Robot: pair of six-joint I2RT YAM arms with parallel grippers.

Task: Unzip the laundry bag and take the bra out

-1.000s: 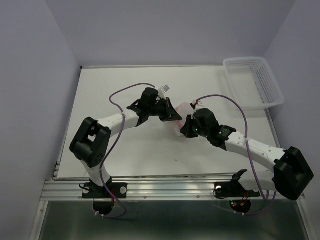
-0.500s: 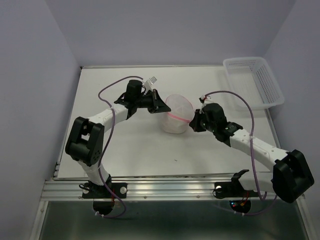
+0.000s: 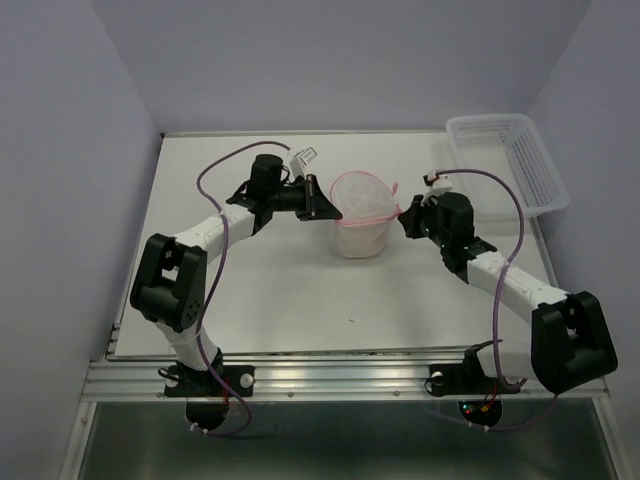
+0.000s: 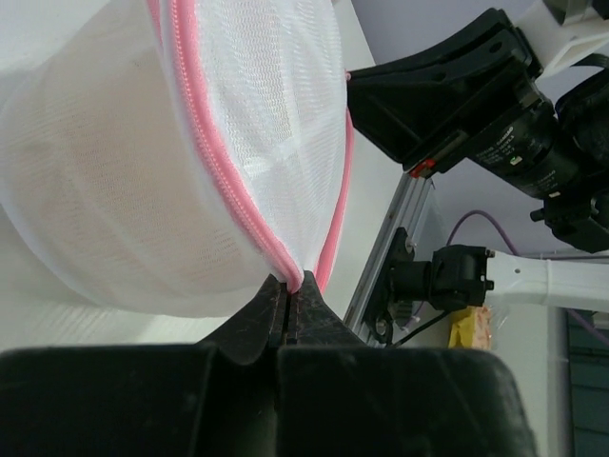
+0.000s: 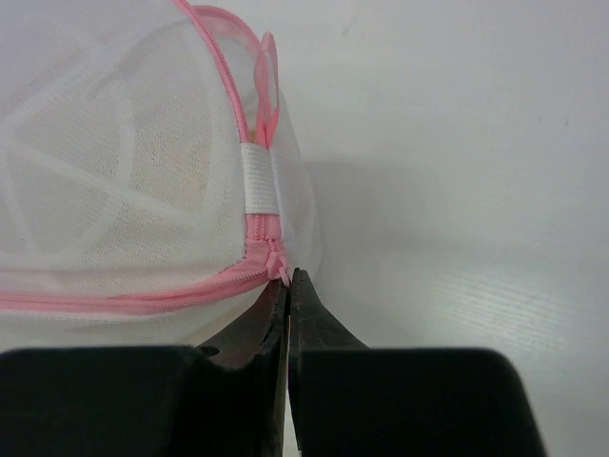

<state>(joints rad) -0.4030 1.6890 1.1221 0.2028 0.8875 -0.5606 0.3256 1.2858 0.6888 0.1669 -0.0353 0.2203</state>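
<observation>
Pinching one laundry bag (image 3: 360, 207), left hand (image 4: 287, 286), right hand (image 5: 288, 284)

Pretty simple setup: a plain white flat tabletop (image 3: 280, 290), a round white mesh pouch with pink zipper trim (image 3: 360, 215) sitting mid-table, and a white plastic lattice basket (image 3: 540, 165) at the far right corner.

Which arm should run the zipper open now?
Likely right: the right tool is shut on the laundry bag at its zipper end by the white tab; the left tool just pins the pink trim opposite, anchoring it.
</observation>
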